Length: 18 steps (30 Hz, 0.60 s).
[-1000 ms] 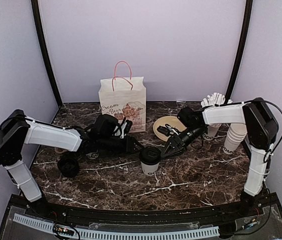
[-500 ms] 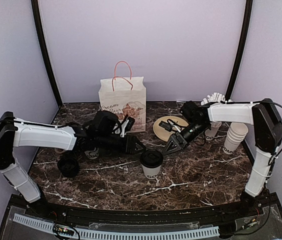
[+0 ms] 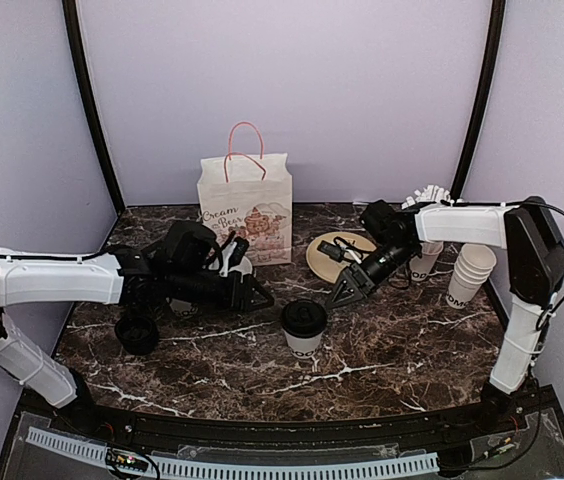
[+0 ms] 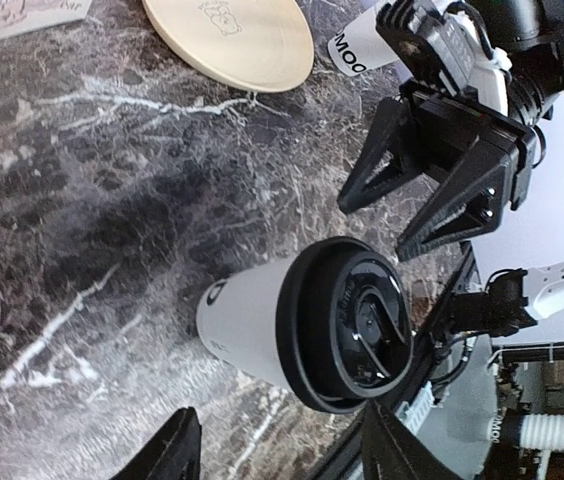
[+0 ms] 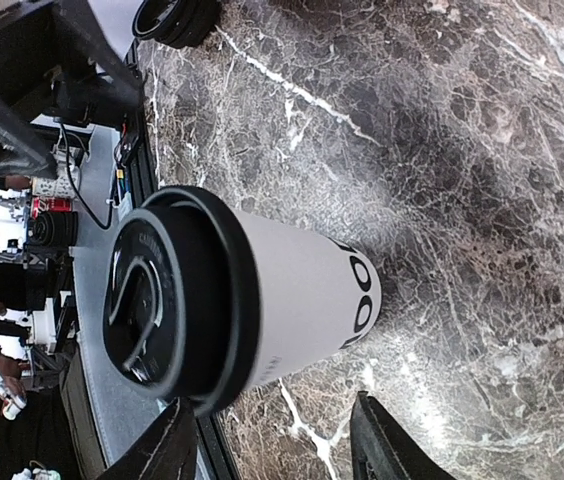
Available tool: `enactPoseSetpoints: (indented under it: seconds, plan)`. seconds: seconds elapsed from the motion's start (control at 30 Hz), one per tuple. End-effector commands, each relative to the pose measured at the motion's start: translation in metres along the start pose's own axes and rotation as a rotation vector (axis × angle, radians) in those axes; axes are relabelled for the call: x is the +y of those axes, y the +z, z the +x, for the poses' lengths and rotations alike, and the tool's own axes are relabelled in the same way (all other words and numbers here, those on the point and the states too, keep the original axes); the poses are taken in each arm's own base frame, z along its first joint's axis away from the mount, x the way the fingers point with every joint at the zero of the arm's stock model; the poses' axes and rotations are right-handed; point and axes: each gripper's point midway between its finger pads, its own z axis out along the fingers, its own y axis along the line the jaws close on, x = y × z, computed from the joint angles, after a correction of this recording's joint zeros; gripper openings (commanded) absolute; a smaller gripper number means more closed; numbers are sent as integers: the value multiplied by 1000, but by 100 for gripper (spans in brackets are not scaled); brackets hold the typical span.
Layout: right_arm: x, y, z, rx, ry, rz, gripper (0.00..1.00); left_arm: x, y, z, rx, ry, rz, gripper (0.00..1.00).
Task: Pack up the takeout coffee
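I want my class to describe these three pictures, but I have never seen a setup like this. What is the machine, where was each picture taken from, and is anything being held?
The machine is two robot arms bolted at the table's near edge. The wide picture looks down from above and behind them. The other two come from a camera on each wrist. On the marble table stand a lidded coffee cup, a paper bag, a round tan disc, a stack of lidless cups and what look like black lids. The left gripper and right gripper point at the lidded cup from either side. Both are open and hold nothing.
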Motion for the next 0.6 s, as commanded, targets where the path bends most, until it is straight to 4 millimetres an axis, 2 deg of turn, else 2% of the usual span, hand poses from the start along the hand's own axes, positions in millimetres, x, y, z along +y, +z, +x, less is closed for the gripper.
enactPoseSetpoints:
  seconds: [0.0,0.27,0.57]
  plan:
    - [0,4,-7,3,-3,-45,51,-11,-5,15,42,-140,98,56]
    - [0,6,-7,5,9,-69,50,-17,11,22,79,-180,182,51]
    - [2,5,-4,3,5,-61,51,-15,29,24,113,-177,190,49]
